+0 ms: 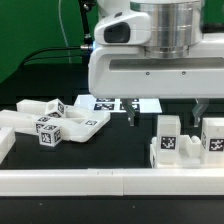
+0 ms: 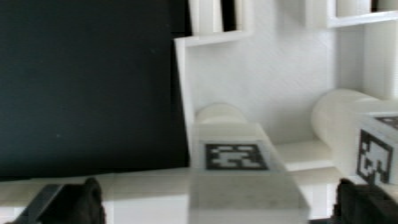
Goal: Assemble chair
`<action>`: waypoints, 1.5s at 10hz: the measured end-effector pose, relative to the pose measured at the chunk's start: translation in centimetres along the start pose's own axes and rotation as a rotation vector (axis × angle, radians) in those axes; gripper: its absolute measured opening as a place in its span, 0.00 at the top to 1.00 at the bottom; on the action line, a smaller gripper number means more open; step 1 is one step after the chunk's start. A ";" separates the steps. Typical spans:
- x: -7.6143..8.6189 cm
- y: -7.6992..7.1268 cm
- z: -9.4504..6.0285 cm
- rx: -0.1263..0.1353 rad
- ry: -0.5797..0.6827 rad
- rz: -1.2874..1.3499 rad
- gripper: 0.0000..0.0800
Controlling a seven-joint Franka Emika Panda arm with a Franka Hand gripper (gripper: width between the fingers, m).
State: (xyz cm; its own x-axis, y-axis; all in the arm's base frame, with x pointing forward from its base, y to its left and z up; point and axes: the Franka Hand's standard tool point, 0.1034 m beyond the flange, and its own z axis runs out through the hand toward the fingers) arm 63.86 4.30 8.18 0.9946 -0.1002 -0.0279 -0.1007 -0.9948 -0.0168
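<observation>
The chair parts are white blocks with black-and-white tags. A loose cluster of them [image 1: 52, 124] lies at the exterior view's left. At the exterior view's right, a low white base [image 1: 185, 157] carries two tagged upright pieces [image 1: 169, 138] [image 1: 213, 139]. My gripper [image 1: 167, 111] hangs just above that group. In the wrist view my gripper [image 2: 217, 198] is open. Its dark fingers [image 2: 71, 205] stand wide on either side of a round-ended tagged piece [image 2: 231, 160], with a gap on each side. A second tagged piece [image 2: 370, 148] lies beside it. A slatted white panel [image 2: 258, 40] lies beyond.
A long white border rail [image 1: 100, 182] runs along the front of the black table, and another stands at the exterior view's left edge [image 1: 4, 143]. The marker board [image 1: 128, 103] lies flat behind the parts, partly hidden by the arm's large white body [image 1: 150, 55].
</observation>
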 end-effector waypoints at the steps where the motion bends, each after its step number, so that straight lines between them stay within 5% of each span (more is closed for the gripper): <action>1: 0.0 -0.5 0.0 0.000 0.002 0.003 0.19; 4: 0.1 -0.6 -0.1 0.001 0.010 0.037 0.34; 5: 0.1 -0.6 -0.1 0.002 0.010 0.088 0.56; 6: 0.1 -0.7 -0.1 0.003 0.010 0.172 0.65; 9: 0.1 -1.0 0.0 0.008 0.017 0.460 0.65; 11: 0.4 -0.9 0.0 0.059 0.012 0.784 0.65; 13: 1.0 -0.6 0.0 0.157 0.001 1.142 0.65; 15: 1.1 -0.4 0.0 0.185 -0.021 1.276 0.64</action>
State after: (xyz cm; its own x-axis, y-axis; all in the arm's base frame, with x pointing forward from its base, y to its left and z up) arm 64.97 4.62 8.19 0.1922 -0.9710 -0.1422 -0.9784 -0.1784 -0.1041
